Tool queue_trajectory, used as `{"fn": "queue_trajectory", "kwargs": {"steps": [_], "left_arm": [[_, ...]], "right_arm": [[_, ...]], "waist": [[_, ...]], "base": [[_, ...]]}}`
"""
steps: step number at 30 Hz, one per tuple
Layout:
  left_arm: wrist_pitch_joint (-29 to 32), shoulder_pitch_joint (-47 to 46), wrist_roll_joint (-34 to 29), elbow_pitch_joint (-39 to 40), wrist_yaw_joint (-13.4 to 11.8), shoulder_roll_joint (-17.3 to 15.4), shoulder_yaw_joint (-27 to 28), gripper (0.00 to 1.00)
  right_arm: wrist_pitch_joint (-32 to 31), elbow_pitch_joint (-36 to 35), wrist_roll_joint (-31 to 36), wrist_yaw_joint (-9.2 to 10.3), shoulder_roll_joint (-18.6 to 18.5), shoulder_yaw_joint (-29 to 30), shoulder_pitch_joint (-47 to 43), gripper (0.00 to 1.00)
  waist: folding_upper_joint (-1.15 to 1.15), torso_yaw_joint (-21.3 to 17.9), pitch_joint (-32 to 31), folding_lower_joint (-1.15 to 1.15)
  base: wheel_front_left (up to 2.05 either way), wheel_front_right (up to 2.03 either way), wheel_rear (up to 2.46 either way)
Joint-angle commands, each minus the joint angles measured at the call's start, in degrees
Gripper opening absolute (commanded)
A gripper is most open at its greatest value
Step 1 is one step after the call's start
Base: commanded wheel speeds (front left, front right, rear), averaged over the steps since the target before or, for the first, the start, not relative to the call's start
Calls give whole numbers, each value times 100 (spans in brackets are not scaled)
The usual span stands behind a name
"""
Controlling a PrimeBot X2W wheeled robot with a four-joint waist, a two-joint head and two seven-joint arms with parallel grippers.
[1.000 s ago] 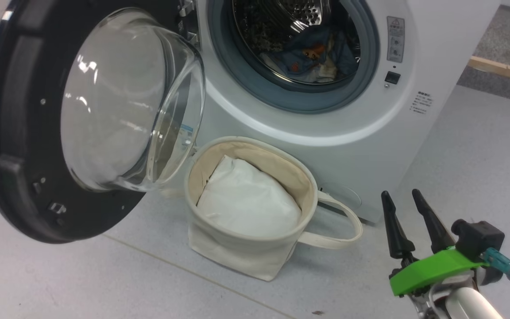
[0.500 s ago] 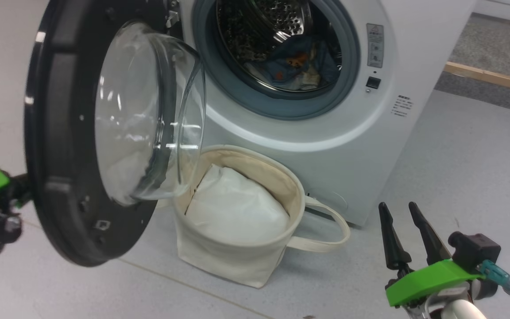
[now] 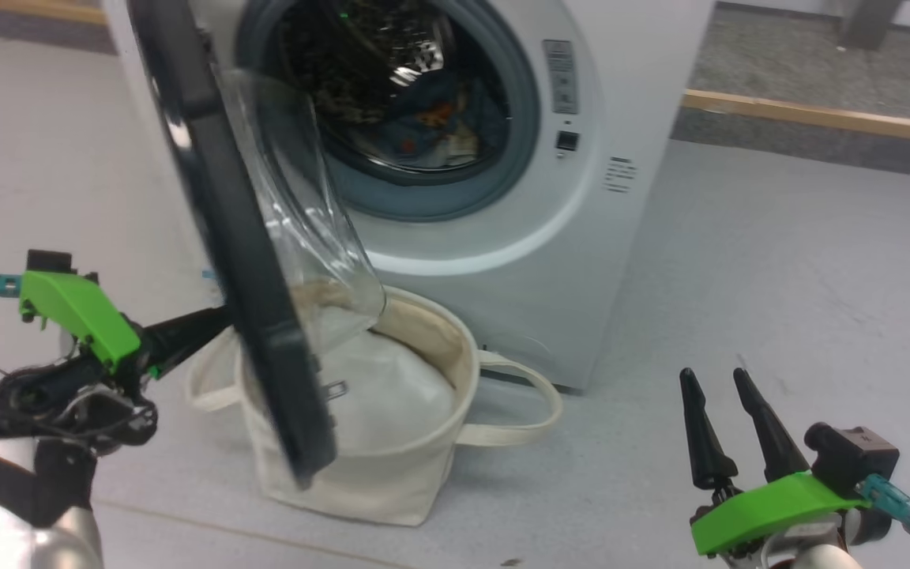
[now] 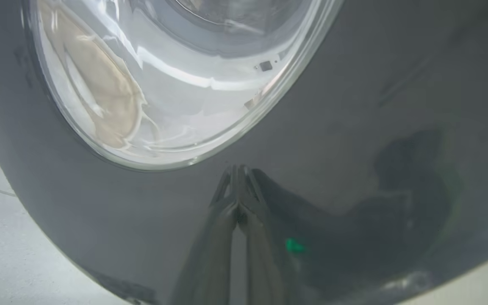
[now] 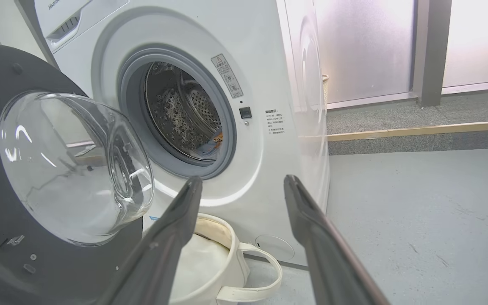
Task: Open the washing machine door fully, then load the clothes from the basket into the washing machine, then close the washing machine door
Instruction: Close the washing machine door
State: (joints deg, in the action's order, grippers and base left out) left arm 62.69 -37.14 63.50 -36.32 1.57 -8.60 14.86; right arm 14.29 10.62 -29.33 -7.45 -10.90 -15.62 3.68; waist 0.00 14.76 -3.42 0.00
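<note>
The washing machine point(image 3: 581, 261) stands open, and the clothes point(image 3: 431, 118), blue with orange prints, lie in its drum. The washing machine door point(image 3: 265, 332) shows nearly edge-on, its glass bowl point(image 3: 305, 221) hanging over the basket point(image 3: 376, 482). A white bundle point(image 3: 376, 395) fills the cream basket. My left gripper point(image 3: 214, 320) is shut, its tips against the door's glossy black outer rim point(image 4: 354, 106); the closed left gripper point(image 4: 238, 212) meets its own reflection there. Off to the machine's right, well above the floor, my right gripper point(image 3: 720, 383) stands open and holds nothing. The right wrist view looks between its fingers point(image 5: 184, 203) at the drum and the clothes point(image 5: 212, 144).
A wooden strip point(image 3: 818, 114) crosses the floor behind the machine, with grey carpet beyond. Bare grey floor point(image 3: 779, 276) spreads to the right of the machine. A loop handle point(image 3: 530, 419) of the basket sticks out toward the right. A frosted partition point(image 5: 375, 46) stands at the back.
The head camera has turned. The door has swung from facing me to nearly edge-on, toward the opening. My left gripper has come into view behind it. The right gripper has moved a little, staying level.
</note>
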Motion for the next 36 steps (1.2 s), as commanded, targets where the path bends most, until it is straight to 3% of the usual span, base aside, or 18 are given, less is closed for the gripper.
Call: {"fn": "queue_trajectory", "kwargs": {"steps": [1, 6, 10, 24, 29, 34, 36], "left_arm": [[77, -175, 68, 324, -24, -97, 74, 0], [9, 182, 120, 1199, -387, 115, 182, 0], [-265, 281, 122, 1571, -492, 193, 330, 0], [-1339, 72, 21, 1274, -372, -169, 1010, 0], [-1547, -14, -35, 1041, -276, -282, 1078, 0], [-1585, 3, -84, 862, -156, -278, 1004, 0], [-1574, 25, -108, 815, -145, -256, 959, 7]], "right_arm": [[71, -187, 26, -3, -11, -68, 124, 100], [71, -211, 47, -3, -26, -53, 158, 100], [71, -232, 75, -3, -40, -25, 197, 100], [71, -320, 183, -3, -3, 22, 335, 100], [71, -338, 200, -3, 9, 54, 372, 100], [71, -354, 174, -3, 1, 100, 362, 100], [71, -358, 164, -3, -15, 82, 371, 100]], "waist": [[0, -218, 8, 0], [0, -766, 72, 0], [0, -1249, 151, 0], [0, -2908, 562, 0], [0, -3108, 648, 0], [0, -2977, 591, 0], [0, -2850, 557, 0]], "base": [[0, 0, 0], [0, 0, 0], [0, 0, 0], [0, 0, 0], [0, 0, 0], [0, 0, 0], [0, 0, 0]]}}
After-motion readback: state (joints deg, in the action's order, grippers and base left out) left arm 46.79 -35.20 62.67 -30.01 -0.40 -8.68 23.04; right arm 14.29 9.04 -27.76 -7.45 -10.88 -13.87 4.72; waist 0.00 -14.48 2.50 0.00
